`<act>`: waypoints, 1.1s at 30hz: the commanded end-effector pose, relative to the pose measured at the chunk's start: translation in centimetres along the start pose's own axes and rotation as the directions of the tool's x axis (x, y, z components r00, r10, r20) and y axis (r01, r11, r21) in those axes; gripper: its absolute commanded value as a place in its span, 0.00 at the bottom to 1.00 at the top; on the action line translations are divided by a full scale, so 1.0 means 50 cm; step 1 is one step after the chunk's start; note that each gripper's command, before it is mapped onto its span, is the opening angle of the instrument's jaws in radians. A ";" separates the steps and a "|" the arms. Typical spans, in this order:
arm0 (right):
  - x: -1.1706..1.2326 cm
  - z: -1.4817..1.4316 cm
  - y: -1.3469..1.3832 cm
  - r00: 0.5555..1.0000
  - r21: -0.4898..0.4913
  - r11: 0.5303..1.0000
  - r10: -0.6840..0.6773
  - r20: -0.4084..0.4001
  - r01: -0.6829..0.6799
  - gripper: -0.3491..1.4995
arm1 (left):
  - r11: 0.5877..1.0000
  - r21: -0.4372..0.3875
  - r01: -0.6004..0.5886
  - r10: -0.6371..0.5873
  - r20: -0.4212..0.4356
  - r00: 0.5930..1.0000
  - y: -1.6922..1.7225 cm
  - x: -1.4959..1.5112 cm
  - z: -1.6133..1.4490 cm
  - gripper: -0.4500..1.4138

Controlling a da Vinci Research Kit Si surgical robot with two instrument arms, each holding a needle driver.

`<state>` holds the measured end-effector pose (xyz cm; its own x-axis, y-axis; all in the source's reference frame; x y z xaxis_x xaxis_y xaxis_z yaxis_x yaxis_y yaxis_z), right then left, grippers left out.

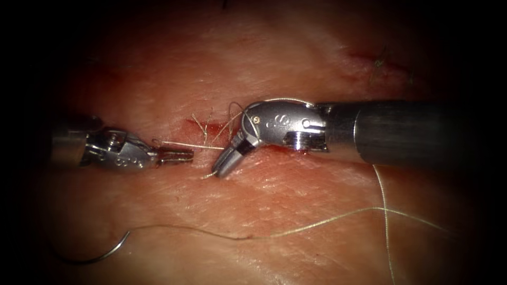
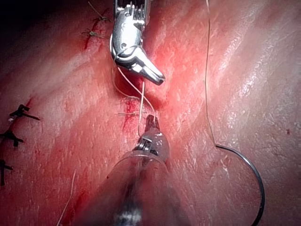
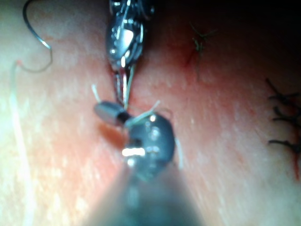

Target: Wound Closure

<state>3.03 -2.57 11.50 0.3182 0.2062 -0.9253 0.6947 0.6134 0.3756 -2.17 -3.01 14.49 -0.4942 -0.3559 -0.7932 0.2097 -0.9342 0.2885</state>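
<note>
- We see the left hand (image 1: pixel 177 155) coming in from 9 o'clock in the endoscope view, jaws together, clamped on a pale strand of thread (image 1: pixel 193 146) that runs toward the cut (image 1: pixel 203 126).
- We see the right hand (image 1: pixel 224 168) entering from 3 o'clock, wrist bent so the tip points to 7 o'clock; jaws together, clamped on a short thread end (image 1: pixel 208 175) sticking out just past the tip.
- More thread loops over the right hand's wrist and back to the cut; we can't tell exactly how it is wound.
- The two hands sit near each other, tips apart, just at 6 o'clock of the cut, which lies between them.
- The curved needle (image 1: pixel 100 256) lies free on the tissue (image 1: pixel 296 195) at 7 o'clock, well apart from both hands, held by neither, not in the tissue.
- A long thread tail (image 1: pixel 317 222) runs from the needle's end across the tissue toward 3 o'clock.
- Red fluid (image 1: pixel 285 150) marks the tissue around the cut and under the right hand.
- Left wrist view: left hand (image 2: pixel 151 123) clamped on thread, right hand (image 2: pixel 153 75) beyond it, needle (image 2: pixel 256 176) flat on the tissue.
- Right wrist view: right hand (image 3: pixel 106 111) beside the left hand (image 3: pixel 121 89), dark stitches (image 3: pixel 282 122) off to the side.
</note>
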 end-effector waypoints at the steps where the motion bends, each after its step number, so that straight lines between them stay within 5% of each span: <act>1: -0.0008 0.0003 0.0022 1.000 -0.016 1.000 0.002 0.002 -0.002 0.00 | 1.000 -0.001 0.007 -0.007 -0.003 1.000 0.0011 0.0001 0.0011 0.00; 9: -0.0064 -0.0040 0.0050 0.999 -0.075 0.996 0.038 0.004 -0.037 0.00 | 1.000 -0.001 0.021 -0.021 0.002 1.000 0.0071 0.0069 -0.0037 0.00; 15: -0.0113 -0.0079 0.0080 0.995 -0.128 0.990 0.053 -0.081 -0.063 0.00 | 1.000 -0.001 0.025 -0.025 0.002 1.000 0.0105 0.0121 -0.0051 0.00; 20: -0.0183 -0.0107 0.0123 0.950 -0.224 0.932 0.243 -0.195 -0.284 0.00 | 1.000 -0.001 0.026 -0.026 0.004 1.000 0.0142 0.0173 -0.0086 0.00; 24: -0.0223 -0.0134 0.0138 0.934 -0.274 0.898 0.295 -0.202 -0.344 0.00 | 1.000 -0.002 0.031 -0.031 0.007 0.999 0.0177 0.0239 -0.0134 0.00; 33: -0.0237 -0.0140 0.0145 0.931 -0.284 0.892 0.305 -0.199 -0.353 0.00 | 0.999 0.002 0.042 -0.042 0.018 0.999 0.0228 0.0335 -0.0209 0.00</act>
<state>2.63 -1.84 12.78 0.3813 0.5327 -0.7555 0.3198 0.6908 0.6485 -1.81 -4.61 12.83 -0.5205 -0.3175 -0.7926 0.1851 -0.9482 0.2583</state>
